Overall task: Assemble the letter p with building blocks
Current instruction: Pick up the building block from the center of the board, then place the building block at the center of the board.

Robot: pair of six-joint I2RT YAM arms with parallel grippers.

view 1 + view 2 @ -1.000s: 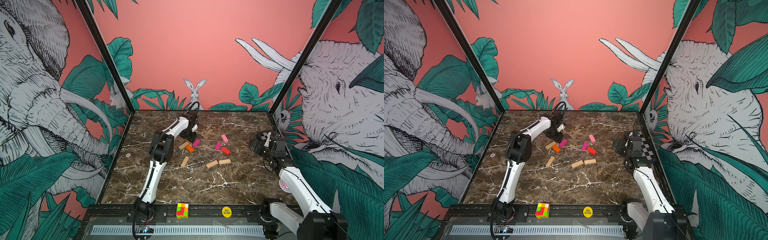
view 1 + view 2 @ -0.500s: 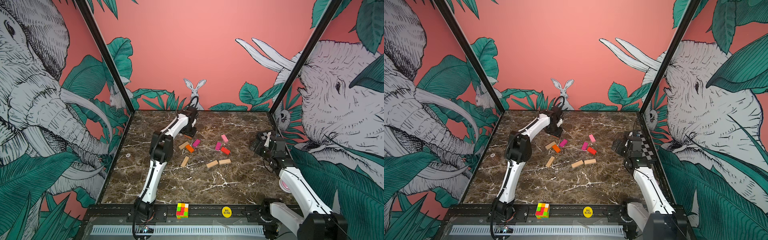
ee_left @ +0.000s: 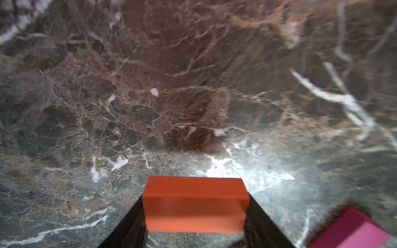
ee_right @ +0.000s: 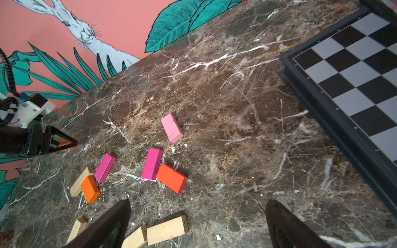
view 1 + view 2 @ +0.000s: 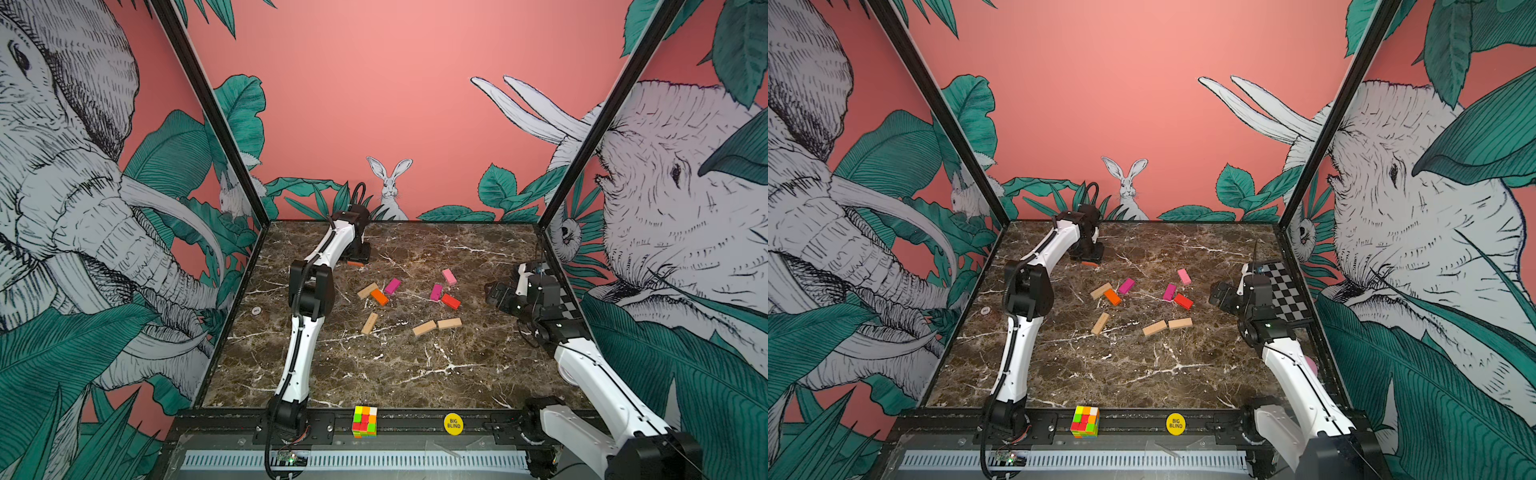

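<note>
The left gripper (image 3: pixel 195 203) has its two black jaws closed on the short ends of a flat orange-red rectangular wooden brick (image 3: pixel 193 189), held low over the brown, white-veined marble tabletop (image 3: pixel 150 85). Whether the brick touches the surface cannot be told. In both top views this gripper (image 5: pixel 356 257) (image 5: pixel 1088 256) sits in the upper middle of the frame, close to the back wall.

The right gripper (image 4: pixel 198 203) has its jaws spread wide with nothing between them. In a top view it (image 5: pixel 494 293) hovers at the middle right, just beside a black-and-white chessboard (image 5: pixel 1283 291).

The loose bricks lie flat in the frame's centre:
- Right of centre, a pale pink wooden brick (image 5: pixel 449 276) lies apart from the rest.
- Below it, a magenta wooden brick (image 5: pixel 436 292) touches a red wooden brick (image 5: pixel 451 301).
- Left of centre, a second magenta brick (image 5: pixel 392 286) lies just beside an orange wooden brick (image 5: pixel 379 296).
- That orange brick touches a plain tan wooden brick (image 5: pixel 367 290).
- Lower down, a lone tan brick (image 5: pixel 369 323) lies by itself.
- To its right, two tan bricks (image 5: pixel 424 328) (image 5: pixel 449 323) meet end to end.

At the bottom edge, a multicoloured puzzle cube (image 5: pixel 365 422) and a yellow round disc marked BIG BLIND (image 5: pixel 453 424) rest on the black rail.
</note>
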